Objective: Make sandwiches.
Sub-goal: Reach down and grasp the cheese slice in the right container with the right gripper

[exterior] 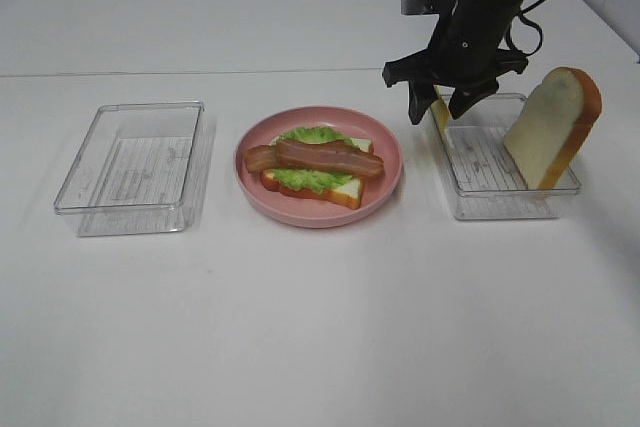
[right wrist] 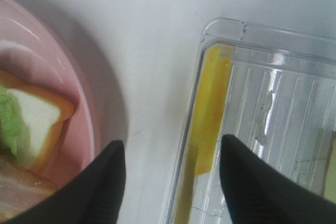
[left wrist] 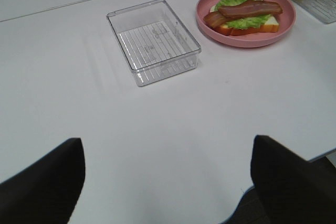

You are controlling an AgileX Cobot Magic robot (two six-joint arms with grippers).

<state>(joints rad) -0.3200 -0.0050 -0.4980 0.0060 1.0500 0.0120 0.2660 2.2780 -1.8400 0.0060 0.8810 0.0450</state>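
An open sandwich lies on the round pink plate (exterior: 320,217): a white bread slice (exterior: 345,190), green lettuce (exterior: 310,179) and two bacon strips (exterior: 315,157). It also shows in the left wrist view (left wrist: 244,14). A yellow cheese slice (exterior: 441,120) stands against the left wall of the right clear tray (exterior: 500,209). A second bread slice (exterior: 553,127) leans upright at that tray's right end. My right gripper (exterior: 440,109) is open and empty, just above the cheese (right wrist: 210,108), with its fingers either side of the tray's left wall. My left gripper (left wrist: 168,182) is open, empty and away from everything.
An empty clear tray (exterior: 130,202) sits left of the plate and shows in the left wrist view (left wrist: 154,40). The plate's rim (right wrist: 79,103) lies close beside the right tray's left wall (right wrist: 186,145). The white table spreads in front.
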